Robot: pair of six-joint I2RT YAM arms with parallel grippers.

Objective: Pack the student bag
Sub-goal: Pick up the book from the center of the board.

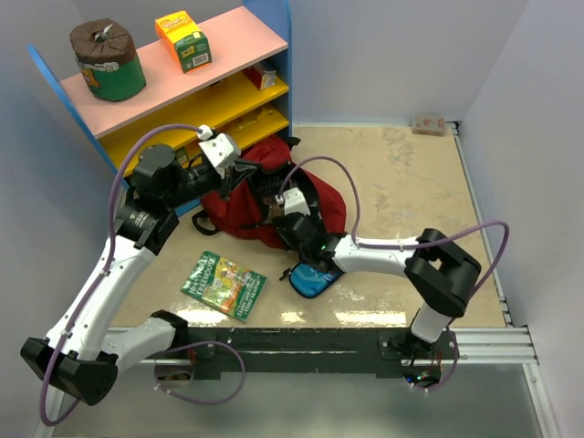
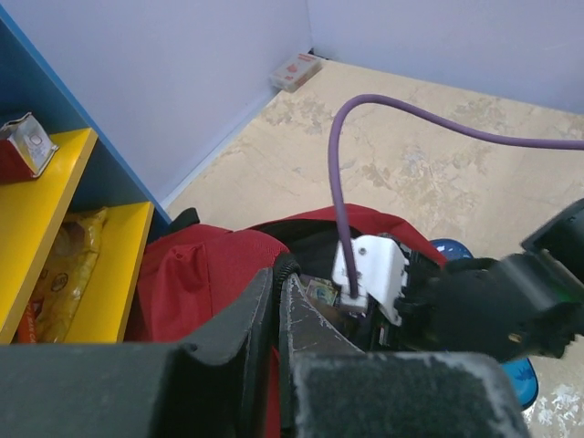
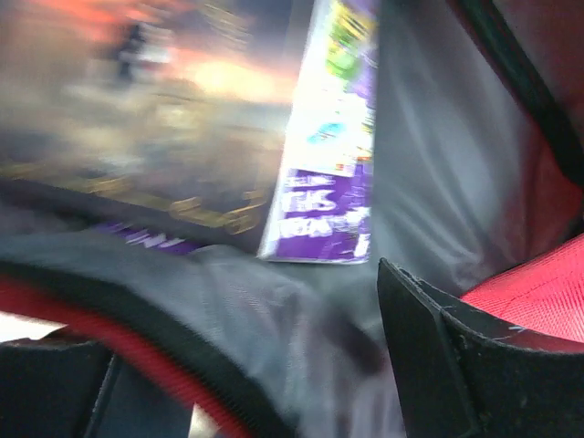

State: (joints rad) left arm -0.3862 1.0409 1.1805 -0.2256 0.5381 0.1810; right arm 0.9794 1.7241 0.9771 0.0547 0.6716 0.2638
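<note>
Position of student bag (image 1: 239,217): dark red, slumped on the table (image 1: 401,173) at the foot of the shelf unit (image 1: 173,78), between my two wrists. Its mouth is open.

My left gripper (image 2: 278,274): clenched on the bag. The fingers are pressed together on the black zip rim of the opening. A strip of red fabric shows in the slit between them. This grip is on the shelf side of the mouth.

My right gripper (image 3: 219,310): pushed into the bag's mouth from the near side. The jaws are spread wide with nothing clamped. Grey lining and a red-edged fold of the rim drape across the gap. One finger (image 3: 456,347) shows dark against red fabric at the lower right of my wrist view.

Inside, past my right fingertips: a book (image 3: 328,137) with a purple and green cover rests against the grey lining, clear of both fingers. To its left is a darker cover, too blurred to read.

Outside the bag: a green book (image 1: 224,285) lies flat on the table on the near side, apart from the bag. A blue pencil case (image 1: 310,281) sits at the bag's near edge, just beside my right wrist and partly under it.
</note>
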